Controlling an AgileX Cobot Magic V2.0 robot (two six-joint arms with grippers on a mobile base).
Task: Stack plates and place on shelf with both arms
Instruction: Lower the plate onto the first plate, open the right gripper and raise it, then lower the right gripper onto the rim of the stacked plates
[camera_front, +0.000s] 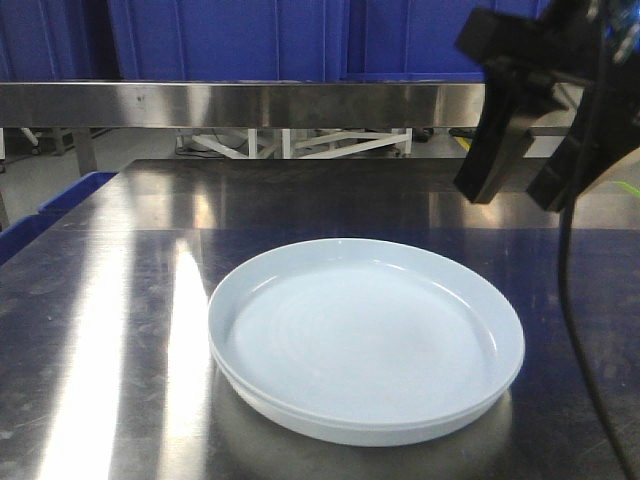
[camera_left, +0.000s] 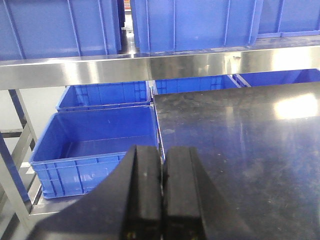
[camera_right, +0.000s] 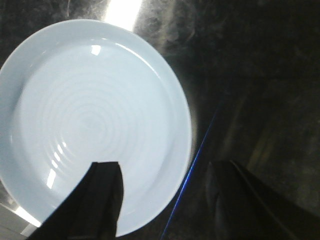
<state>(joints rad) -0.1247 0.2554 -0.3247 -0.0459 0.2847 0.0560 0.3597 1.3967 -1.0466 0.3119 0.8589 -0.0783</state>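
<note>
stacking looks done. left claw (camera_left: 162, 200) is pressed closed, empty, near the bench (camera_left: 240, 150) left edge; plates (camera_front: 365, 335) sit nested mid-bench; right claw (camera_right: 165, 172) hangs spread above their right rim. next, both claws should grip opposite rims and lift onto shelf (camera_front: 250, 103).

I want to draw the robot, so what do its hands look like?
Both are black all over. The left gripper has two chunky fingers with flat faces, wider at the base. The right gripper has long blocky fingers too, and a thin black cable runs beside it.
</note>
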